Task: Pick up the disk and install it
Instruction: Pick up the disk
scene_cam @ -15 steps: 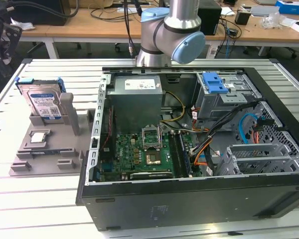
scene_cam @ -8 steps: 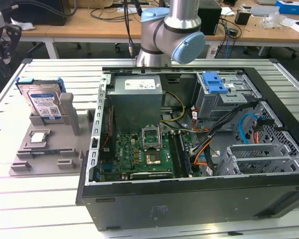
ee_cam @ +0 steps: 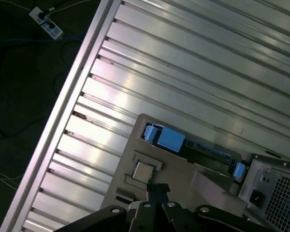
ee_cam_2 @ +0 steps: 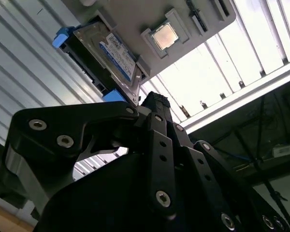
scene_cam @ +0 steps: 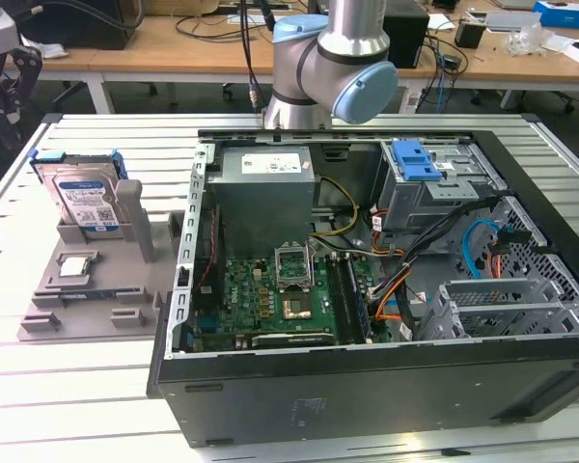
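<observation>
The flat silver disk point(scene_cam: 80, 198) with blue side rails leans in a grey plastic holder point(scene_cam: 96, 289) on the aluminium table point(scene_cam: 58, 386), at the exterior view's left of the open computer case point(scene_cam: 367, 395), the black gripper point(ee_cam_2: 153, 98) near it with fingers point(ee_cam_2: 160, 118) clenched empty

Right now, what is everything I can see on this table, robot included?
disk: one, silver with blue rails, propped in the tray at the exterior view's left.
chip: one, silver, in the tray beside the disk.
tray: one, grey, on the table next to the case.
case: one, black, open, mid-table.
board: one, green, inside the case.
power supply: one, grey, inside the case.
cage: one, grey with blue latch, inside the case.
table: one, silvery, slatted.
arm: one, grey and light blue, behind the case.
gripper: one, black, shut, empty, pointed toward the tray.
</observation>
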`<state>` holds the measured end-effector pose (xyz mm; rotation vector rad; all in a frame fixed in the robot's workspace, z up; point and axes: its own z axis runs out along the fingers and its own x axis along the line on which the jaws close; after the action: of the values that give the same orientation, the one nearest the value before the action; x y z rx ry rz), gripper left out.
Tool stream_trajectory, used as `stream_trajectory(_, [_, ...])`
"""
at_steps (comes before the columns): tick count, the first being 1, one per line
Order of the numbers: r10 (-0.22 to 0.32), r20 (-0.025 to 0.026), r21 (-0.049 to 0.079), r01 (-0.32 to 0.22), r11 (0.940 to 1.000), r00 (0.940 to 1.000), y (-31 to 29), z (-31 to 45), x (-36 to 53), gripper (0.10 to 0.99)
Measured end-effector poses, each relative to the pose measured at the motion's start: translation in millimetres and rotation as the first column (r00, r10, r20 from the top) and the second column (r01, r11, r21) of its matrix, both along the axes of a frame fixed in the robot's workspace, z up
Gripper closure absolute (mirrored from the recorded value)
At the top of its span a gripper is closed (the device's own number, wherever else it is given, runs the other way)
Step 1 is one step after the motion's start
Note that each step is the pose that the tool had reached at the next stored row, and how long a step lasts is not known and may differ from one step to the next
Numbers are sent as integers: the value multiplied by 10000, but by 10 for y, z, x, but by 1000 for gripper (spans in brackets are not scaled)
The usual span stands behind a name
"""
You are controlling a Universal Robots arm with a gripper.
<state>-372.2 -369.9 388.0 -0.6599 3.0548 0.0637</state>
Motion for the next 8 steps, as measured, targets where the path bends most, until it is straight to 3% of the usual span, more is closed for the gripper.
stream_trajectory(3, [558,0,0,-558,9984,9984,0,0,0,980])
stream_trajectory(8, [1472,0,0,-1472,9891,9891,0,0,0,980])
